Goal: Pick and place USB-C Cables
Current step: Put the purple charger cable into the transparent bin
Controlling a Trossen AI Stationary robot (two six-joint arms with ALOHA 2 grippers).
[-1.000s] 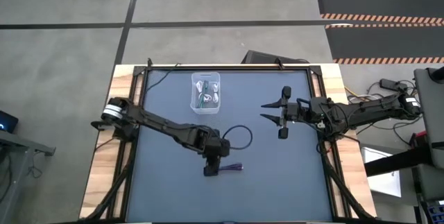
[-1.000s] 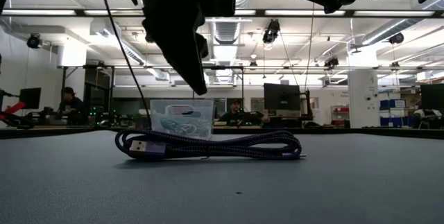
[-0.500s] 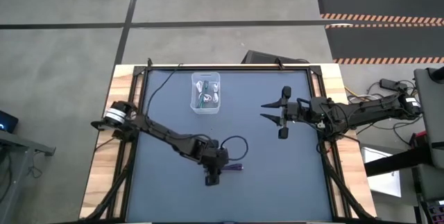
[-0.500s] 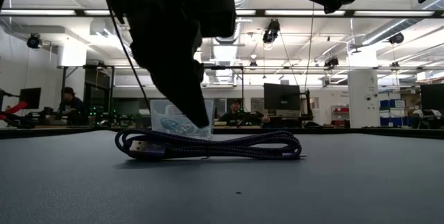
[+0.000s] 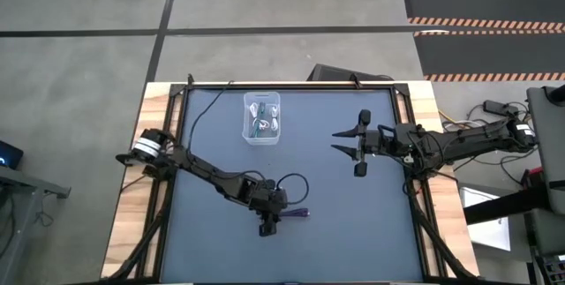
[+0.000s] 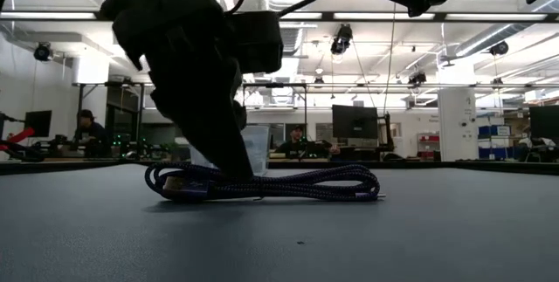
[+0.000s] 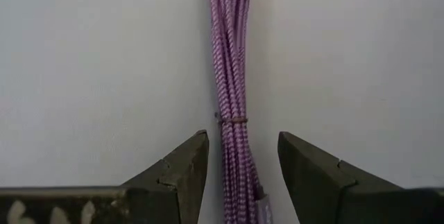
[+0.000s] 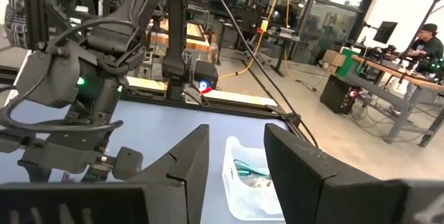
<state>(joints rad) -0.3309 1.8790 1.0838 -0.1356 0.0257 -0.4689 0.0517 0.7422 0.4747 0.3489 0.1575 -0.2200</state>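
A braided purple cable (image 7: 234, 106) is seen on a dull blue-grey table (image 5: 353, 223); white and green cables (image 5: 262, 119) are held in a clear bin (image 5: 261, 138).

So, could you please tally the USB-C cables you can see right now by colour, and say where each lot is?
Purple cable: 1, on the table between the open fingers of the left gripper.
White cables: 2, in the clear bin.
Teal-green cable: 1, in the bin too.
Total: 4 cables.
The right gripper waits open, away from them.
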